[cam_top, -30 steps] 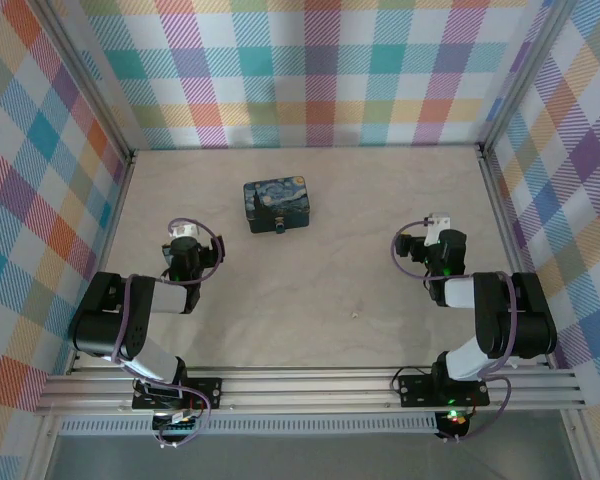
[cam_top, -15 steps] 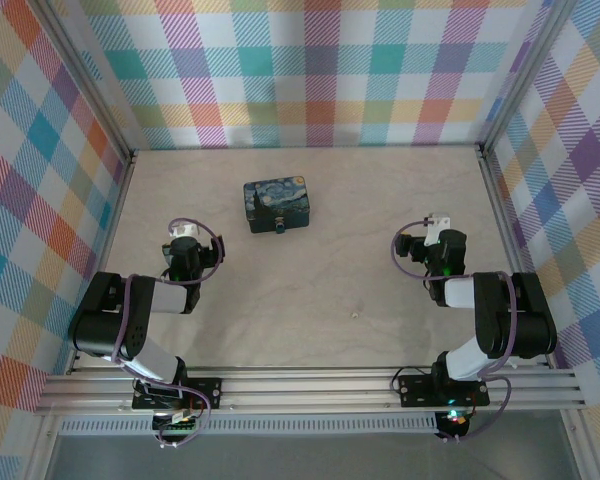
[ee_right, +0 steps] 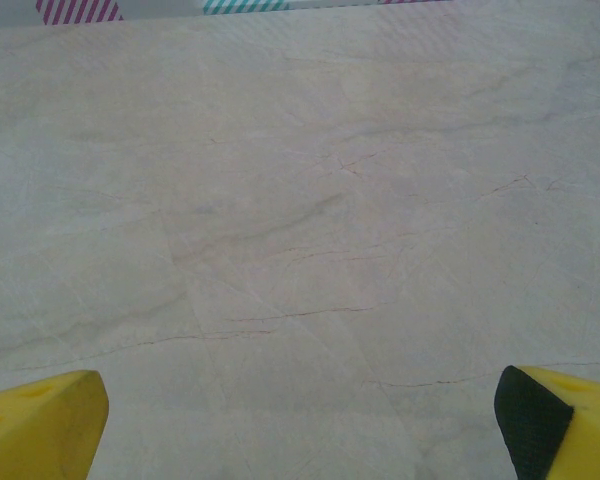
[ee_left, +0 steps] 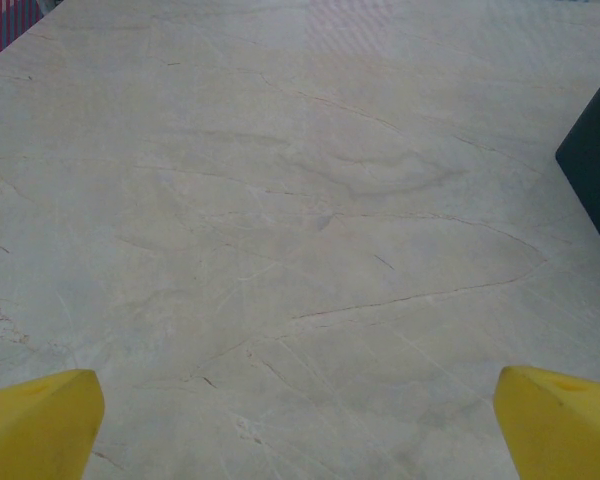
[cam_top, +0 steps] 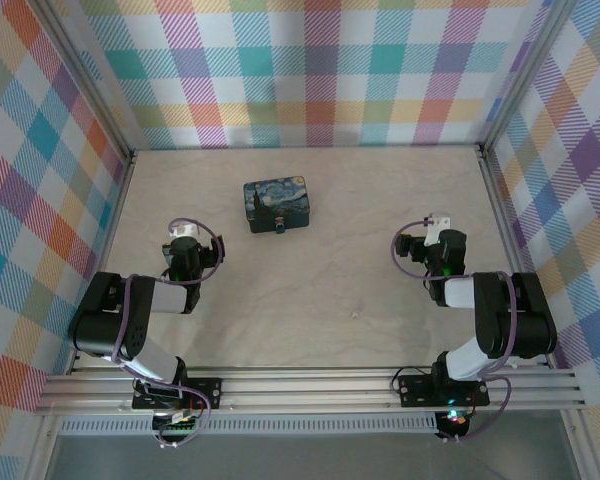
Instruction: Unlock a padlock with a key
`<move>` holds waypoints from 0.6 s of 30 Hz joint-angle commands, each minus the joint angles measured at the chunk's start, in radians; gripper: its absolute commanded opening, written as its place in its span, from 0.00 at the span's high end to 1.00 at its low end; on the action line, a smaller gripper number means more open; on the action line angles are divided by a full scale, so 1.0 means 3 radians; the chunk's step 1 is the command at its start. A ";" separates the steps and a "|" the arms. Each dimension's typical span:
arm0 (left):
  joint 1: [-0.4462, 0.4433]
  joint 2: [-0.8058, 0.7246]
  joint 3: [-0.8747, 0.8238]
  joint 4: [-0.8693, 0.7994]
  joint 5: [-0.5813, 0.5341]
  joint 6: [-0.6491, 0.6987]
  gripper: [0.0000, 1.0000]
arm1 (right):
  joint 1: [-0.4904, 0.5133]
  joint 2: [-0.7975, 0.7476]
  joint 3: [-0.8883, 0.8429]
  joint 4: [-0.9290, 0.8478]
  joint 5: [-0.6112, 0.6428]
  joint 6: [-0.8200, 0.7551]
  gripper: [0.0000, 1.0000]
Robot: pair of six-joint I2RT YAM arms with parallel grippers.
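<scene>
A tiny blue padlock (cam_top: 279, 228) sits at the front edge of the dark-blue painted tin (cam_top: 277, 203), far centre-left of the table. A small pale speck (cam_top: 355, 314) lies on the table nearer the arms; it is too small to tell whether it is the key. My left gripper (cam_top: 184, 232) hovers left of and nearer than the tin. In the left wrist view the left gripper (ee_left: 300, 430) is open, its yellow fingertips (ee_left: 40, 425) wide apart over bare table. My right gripper (cam_top: 437, 226) hovers at the right; the right wrist view shows it (ee_right: 300, 430) open with nothing between.
The tin's dark corner (ee_left: 595, 165) shows at the right edge of the left wrist view. Checked walls (cam_top: 310, 70) close in the table (cam_top: 380, 200) at the back and both sides. A metal rail (cam_top: 310, 385) runs along the near edge.
</scene>
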 commanded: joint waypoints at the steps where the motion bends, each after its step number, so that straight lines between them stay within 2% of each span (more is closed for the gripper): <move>1: 0.0027 0.0024 0.0076 0.0100 -0.0066 0.0017 0.00 | 0.0020 0.0025 0.0068 0.0137 -0.0059 0.0057 0.00; 11: 0.0029 -0.0008 0.0078 0.0061 -0.0084 0.0016 0.00 | 0.0017 -0.0006 0.0062 0.0132 0.0011 0.0091 0.00; 18: 0.0024 -0.0358 0.0233 -0.0478 -0.0105 0.0015 0.00 | 0.0020 -0.0323 0.0263 -0.0472 0.0069 0.0105 0.00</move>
